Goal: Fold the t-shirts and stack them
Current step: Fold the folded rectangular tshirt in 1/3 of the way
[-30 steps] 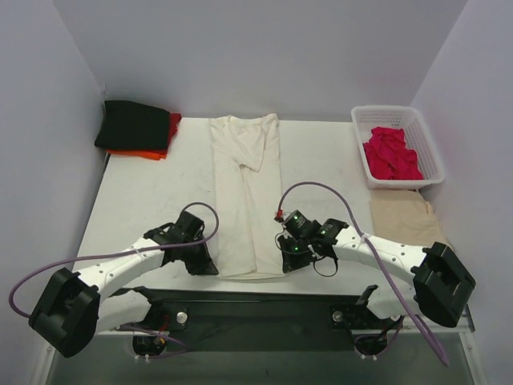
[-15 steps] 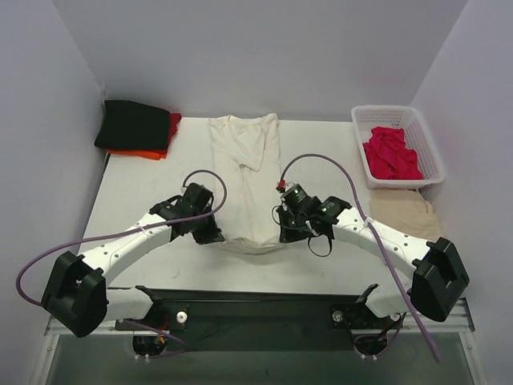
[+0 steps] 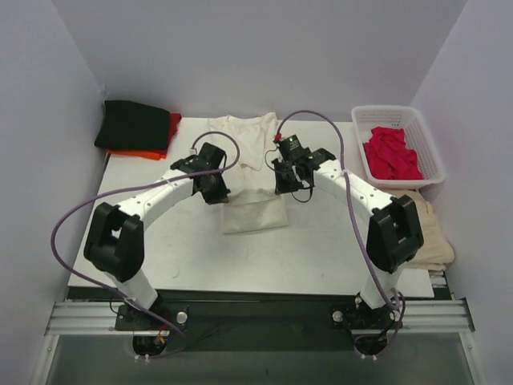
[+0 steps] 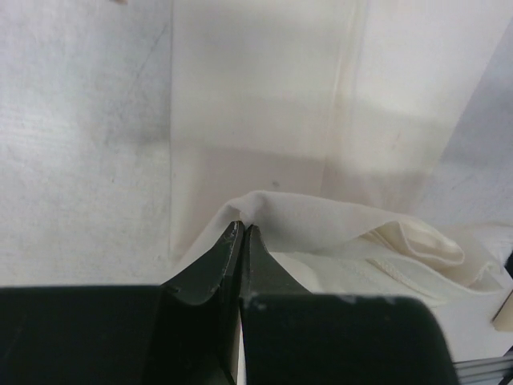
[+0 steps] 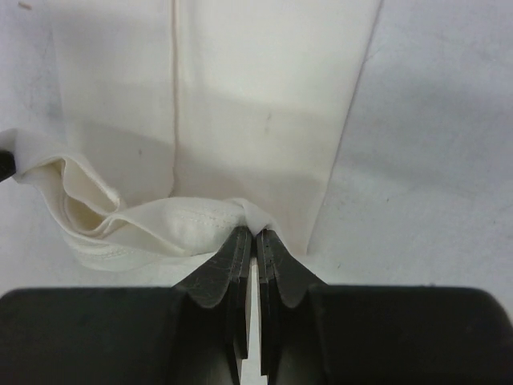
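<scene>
The cream-white t-shirt (image 3: 252, 215) lies in the middle of the table, folded lengthwise into a narrow strip. Its near end is lifted and doubled back over the far part. My left gripper (image 3: 216, 191) is shut on the left corner of that hem (image 4: 264, 210). My right gripper (image 3: 282, 183) is shut on the right corner (image 5: 248, 213). Both hold the hem well above the lower layer (image 5: 264, 88). A folded black shirt (image 3: 132, 124) lies on an orange-red one (image 3: 144, 153) at the far left. A crimson shirt (image 3: 391, 154) lies crumpled in the basket.
The white lattice basket (image 3: 429, 152) stands at the far right. A tan cloth (image 3: 429, 233) lies on the right edge of the table, in front of the basket. Grey walls close in the back and both sides.
Both grippers have carried the shirt's near hem from the table's front edge toward the back, folding the strip over itself. The arms now reach far out.
</scene>
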